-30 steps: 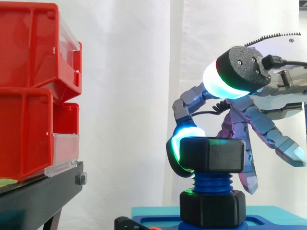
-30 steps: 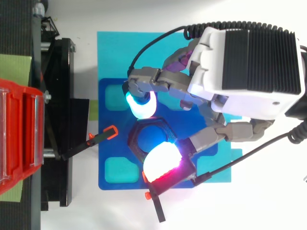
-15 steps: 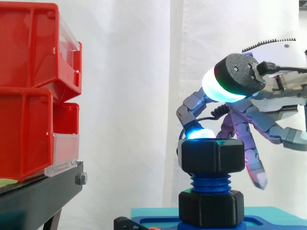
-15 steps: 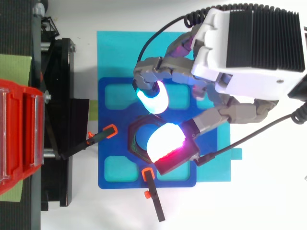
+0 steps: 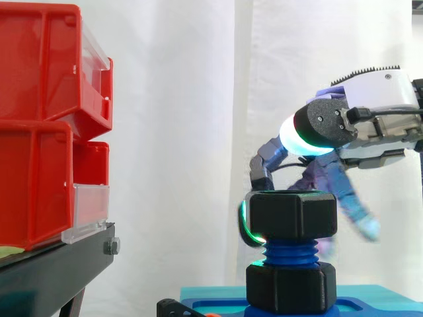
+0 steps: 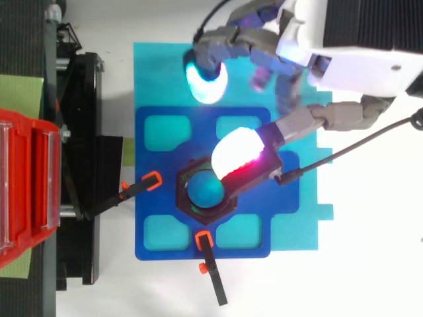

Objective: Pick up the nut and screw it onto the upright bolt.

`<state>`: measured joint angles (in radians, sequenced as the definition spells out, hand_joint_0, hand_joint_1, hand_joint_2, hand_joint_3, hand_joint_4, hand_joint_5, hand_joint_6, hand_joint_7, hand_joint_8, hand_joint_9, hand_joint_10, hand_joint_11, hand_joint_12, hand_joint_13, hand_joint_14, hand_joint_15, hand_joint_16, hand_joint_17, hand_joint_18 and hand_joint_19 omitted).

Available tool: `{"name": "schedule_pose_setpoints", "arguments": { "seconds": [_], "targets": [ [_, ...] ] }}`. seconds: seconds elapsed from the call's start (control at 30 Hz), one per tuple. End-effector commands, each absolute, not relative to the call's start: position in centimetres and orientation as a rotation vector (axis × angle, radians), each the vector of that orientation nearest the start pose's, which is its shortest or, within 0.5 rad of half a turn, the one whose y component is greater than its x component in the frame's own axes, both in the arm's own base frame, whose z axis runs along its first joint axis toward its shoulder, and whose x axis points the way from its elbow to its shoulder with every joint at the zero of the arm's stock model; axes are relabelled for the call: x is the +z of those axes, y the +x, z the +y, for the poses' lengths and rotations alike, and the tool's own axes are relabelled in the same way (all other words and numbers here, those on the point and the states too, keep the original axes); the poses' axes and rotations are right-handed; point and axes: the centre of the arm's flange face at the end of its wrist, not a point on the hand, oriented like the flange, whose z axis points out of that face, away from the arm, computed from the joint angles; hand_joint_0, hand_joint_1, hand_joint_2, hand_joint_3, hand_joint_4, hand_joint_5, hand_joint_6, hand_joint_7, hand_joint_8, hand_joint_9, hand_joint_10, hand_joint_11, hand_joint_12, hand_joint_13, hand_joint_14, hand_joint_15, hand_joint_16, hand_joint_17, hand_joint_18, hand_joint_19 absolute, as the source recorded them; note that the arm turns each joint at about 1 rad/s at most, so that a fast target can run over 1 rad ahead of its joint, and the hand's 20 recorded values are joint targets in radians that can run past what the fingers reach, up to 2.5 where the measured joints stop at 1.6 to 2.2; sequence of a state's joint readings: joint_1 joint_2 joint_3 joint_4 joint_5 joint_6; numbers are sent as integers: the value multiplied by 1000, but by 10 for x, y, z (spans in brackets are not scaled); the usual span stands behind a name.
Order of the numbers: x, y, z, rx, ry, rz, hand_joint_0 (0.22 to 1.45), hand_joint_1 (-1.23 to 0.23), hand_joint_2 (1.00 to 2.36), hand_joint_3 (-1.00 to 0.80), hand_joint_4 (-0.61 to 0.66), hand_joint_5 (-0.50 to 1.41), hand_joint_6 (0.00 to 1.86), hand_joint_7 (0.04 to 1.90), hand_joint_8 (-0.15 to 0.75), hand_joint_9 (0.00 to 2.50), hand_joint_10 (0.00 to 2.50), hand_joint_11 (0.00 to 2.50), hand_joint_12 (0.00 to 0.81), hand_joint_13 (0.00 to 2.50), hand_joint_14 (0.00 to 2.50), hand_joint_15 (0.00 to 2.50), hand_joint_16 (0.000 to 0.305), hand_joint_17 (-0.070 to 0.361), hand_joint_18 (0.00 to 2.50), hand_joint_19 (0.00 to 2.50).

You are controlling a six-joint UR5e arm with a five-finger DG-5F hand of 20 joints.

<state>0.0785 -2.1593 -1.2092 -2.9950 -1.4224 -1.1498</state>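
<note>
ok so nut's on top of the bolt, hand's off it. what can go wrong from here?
1. The nut sits on just the top threads of the bolt. Bare thread shows below, so a sideways nudge could tilt or jam it.
2. The hand is open, one pad above the nut's rim and a cyan fingertip well apart from it. A regrasp may land off-centre.
</note>
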Motion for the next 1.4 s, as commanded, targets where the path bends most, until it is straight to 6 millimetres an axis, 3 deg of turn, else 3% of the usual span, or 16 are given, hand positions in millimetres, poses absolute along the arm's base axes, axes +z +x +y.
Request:
{"name": "schedule_pose_setpoints", "arguments": {
  "seconds": [0.0,0.13,0.27,0.53,0.57,0.7,1.37],
  "targets": [
    [341,724,-98,277,376,1575,429,-228,1000,-500,244,-140,503,762,362,1204,2,78,392,733,0,0,50,112,475,14],
    [358,730,-98,297,335,1550,417,-246,1000,-500,193,-186,501,637,329,764,0,0,405,298,0,0,53,119,9,0],
    [361,731,-94,294,306,1548,404,-264,1000,-500,182,-197,501,607,315,568,0,0,405,165,0,0,55,123,0,0],
    [355,731,-74,300,303,1570,401,-273,1000,-500,179,-203,501,598,308,473,0,0,409,95,0,0,55,125,0,0],
    [354,731,-73,300,307,1574,401,-257,1000,-500,179,-206,501,602,275,357,0,0,389,0,0,0,54,122,0,0],
    [352,732,-62,305,311,1578,402,-271,1000,-500,160,-215,501,575,202,90,0,0,366,0,0,0,49,111,0,0],
    [348,731,-37,320,302,1615,405,-268,1000,-500,174,-205,501,588,209,87,0,0,356,0,0,0,49,111,0,0]
  ]
}}
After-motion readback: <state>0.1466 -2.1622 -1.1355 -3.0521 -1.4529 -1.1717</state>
